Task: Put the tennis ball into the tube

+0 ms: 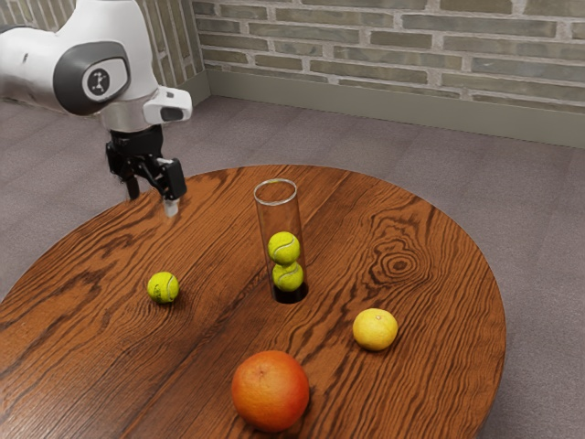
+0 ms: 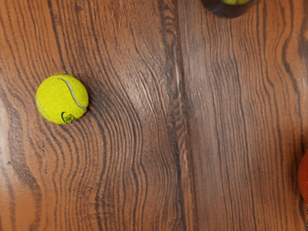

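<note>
Greyish brick wall (image 1: 393, 55), plain baseboard (image 1: 384, 101), grey-purple floor (image 1: 539, 210), round dark-grained wooden table (image 1: 443, 302)

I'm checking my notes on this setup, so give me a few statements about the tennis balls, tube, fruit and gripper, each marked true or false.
1. Inside the clear tube, an upper ball sits above a lower ball. True.
2. The tube lies on its side. False: it stands upright on the table.
3. The loose tennis ball rests outside the tube. True.
4. The jaws are shut on the loose tennis ball. False: they stand apart with nothing between them, and that ball is on the table.
5. The yellow fruit and the orange fruit are touching. False: bare wood separates them.
</note>
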You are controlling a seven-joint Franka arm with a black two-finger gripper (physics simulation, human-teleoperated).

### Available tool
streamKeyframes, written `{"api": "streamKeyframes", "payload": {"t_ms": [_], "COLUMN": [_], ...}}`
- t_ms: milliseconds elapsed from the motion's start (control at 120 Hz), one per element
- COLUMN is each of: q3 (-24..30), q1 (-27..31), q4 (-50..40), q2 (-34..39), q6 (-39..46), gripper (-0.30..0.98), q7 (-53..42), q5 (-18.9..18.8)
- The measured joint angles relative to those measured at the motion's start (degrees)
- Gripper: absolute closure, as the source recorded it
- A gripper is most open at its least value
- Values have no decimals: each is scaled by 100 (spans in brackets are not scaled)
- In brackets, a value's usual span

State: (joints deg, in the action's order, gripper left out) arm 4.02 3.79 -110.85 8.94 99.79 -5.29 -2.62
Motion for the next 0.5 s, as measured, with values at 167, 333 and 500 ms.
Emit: {"api": "streamKeyframes", "payload": {"t_ms": [167, 333, 500], "q3": [-69, -365, -525], "q1": [-7, 7, 256], "q4": [-306, -695, -989], "q2": [-22, -765, -1354], "q6": [292, 1165, 2318], "gripper": [0, 0, 0], "q7": [-20, -36, -93], "q5": [-4, -34, -64]}}
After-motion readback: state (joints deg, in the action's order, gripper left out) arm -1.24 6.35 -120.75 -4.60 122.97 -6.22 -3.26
